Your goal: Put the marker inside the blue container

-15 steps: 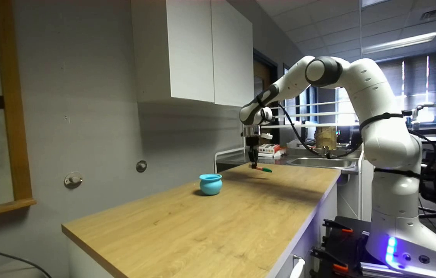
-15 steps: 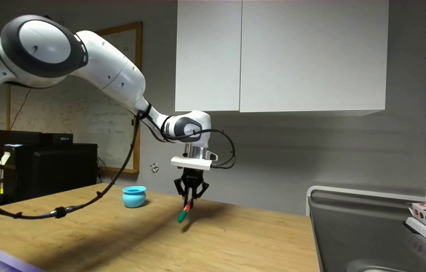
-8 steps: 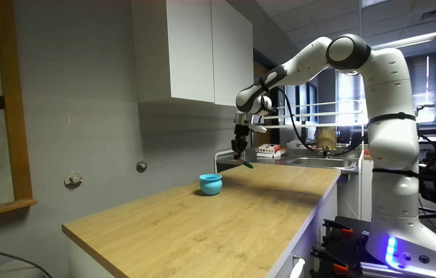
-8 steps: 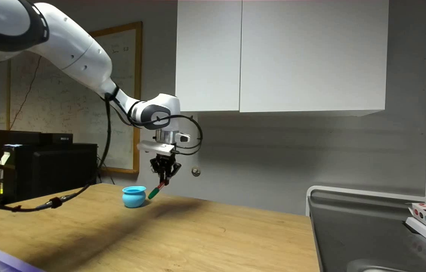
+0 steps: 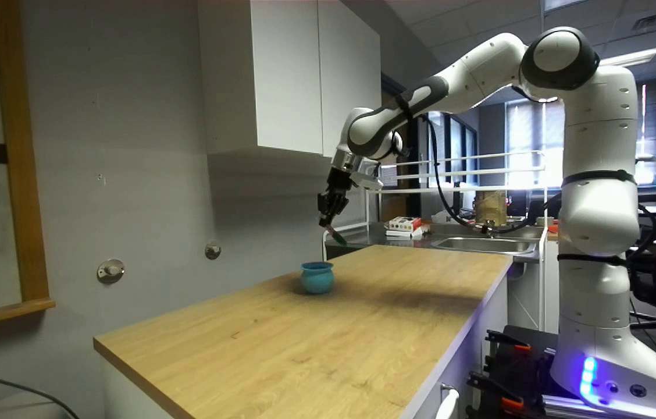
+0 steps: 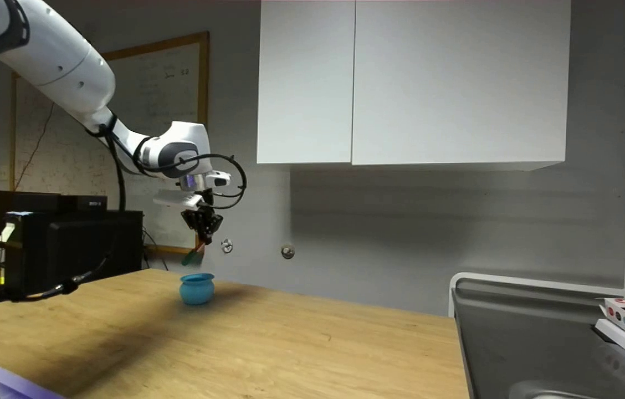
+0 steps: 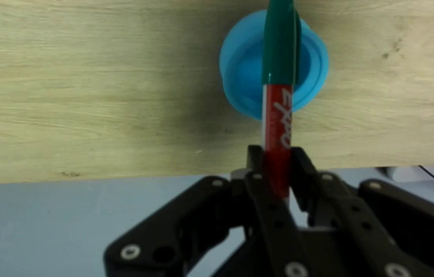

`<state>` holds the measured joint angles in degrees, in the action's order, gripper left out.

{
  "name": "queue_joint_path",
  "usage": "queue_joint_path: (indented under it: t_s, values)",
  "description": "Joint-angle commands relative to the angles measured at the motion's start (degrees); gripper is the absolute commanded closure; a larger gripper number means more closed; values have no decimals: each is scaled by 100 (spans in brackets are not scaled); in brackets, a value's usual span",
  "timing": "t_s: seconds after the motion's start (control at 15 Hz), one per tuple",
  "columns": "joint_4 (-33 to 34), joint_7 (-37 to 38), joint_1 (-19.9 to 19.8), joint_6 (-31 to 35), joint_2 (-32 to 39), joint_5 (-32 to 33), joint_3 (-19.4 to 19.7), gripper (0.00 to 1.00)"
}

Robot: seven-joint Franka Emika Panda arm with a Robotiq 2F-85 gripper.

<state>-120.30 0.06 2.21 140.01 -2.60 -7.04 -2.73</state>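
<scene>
Slim green-and-red marker point(image 7: 276, 100), smooth plastic, slightly glossy. Round teal-blue container point(image 5: 317, 281), smooth, plastic-looking. Long tan tabletop point(image 5: 305, 343), wood-grained, matt. Rectangular silver sink point(image 5: 482, 246), shiny metal, right of centre in an exterior view.

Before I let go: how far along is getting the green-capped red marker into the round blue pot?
Done: the black gripper is closed on the green-capped red marker, clear of the wood-grain table. In hand: the tilted marker hangs cap-down, roughly above the round blue pot. Left: probably aligning, lowering and releasing, as the marker isn't inside.
</scene>
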Motion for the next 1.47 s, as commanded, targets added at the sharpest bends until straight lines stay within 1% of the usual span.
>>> queue_joint_path:
  t_s: [0.0, 0.13, 0.47, 0.93, 1.07, 1.13, 1.4]
  values:
    - [22, 672, 88, 396, -84, 561, -121, 88]
    - [104, 943, 86, 593, -22, 819, -140, 88]
    - [157, 1470, 55, 1037, 238, 1171, -124, 88]
    - [415, 2247, 155, 1409, 866, 1838, -23, 88]
    - [539, 2513, 227, 1506, 1026, 2080, 43, 88]
    - [621, 2690, 193, 1560, 1119, 2231, 5, 88]
    - [932, 3088, 219, 1618, 1438, 2490, 27, 88]
